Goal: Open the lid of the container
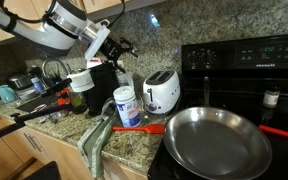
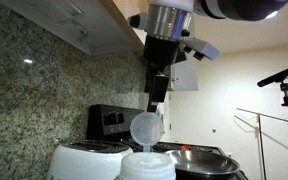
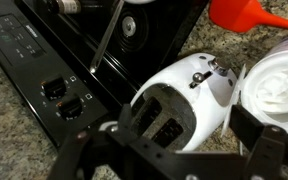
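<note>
Standing on the granite counter, just beside a white toaster: one white container, its mouth uncovered in the wrist view. Claw: raised above the container, fingers open above the translucent lid, which stands upright at the rim. Adjacent items: steel frying pan on black stove; red spatula.

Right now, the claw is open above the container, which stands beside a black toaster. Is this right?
Not quite. The toaster is white, not black, as both exterior views and the wrist view show. The rest stands: the claw is open above the container, which stands beside the toaster.
</note>
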Robot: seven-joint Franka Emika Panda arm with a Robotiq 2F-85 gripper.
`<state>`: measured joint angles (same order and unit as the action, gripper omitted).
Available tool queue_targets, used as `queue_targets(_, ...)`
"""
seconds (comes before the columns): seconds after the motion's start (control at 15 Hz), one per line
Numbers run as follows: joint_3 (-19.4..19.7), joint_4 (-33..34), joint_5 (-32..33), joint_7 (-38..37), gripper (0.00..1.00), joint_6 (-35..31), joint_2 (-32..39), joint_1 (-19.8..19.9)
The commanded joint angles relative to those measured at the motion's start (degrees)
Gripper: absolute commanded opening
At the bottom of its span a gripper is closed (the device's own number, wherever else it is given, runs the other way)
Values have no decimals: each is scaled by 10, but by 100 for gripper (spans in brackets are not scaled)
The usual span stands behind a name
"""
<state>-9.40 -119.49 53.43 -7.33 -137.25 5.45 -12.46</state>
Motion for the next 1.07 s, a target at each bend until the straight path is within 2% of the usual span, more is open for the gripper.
queue_targets(0.0, 3, -17, -8, -2, 100, 21, -20, 9)
queue_targets(0.2, 5, -28, -43, 18, 100, 23, -20, 21)
queue_targets(0.53, 6, -54, -155, 78, 100, 16, -16, 36)
queue_targets(0.87, 3, -76, -229, 122, 100, 32, -28, 35)
queue_targets(1.0, -5, -89, -275, 147, 100, 57, -39, 28)
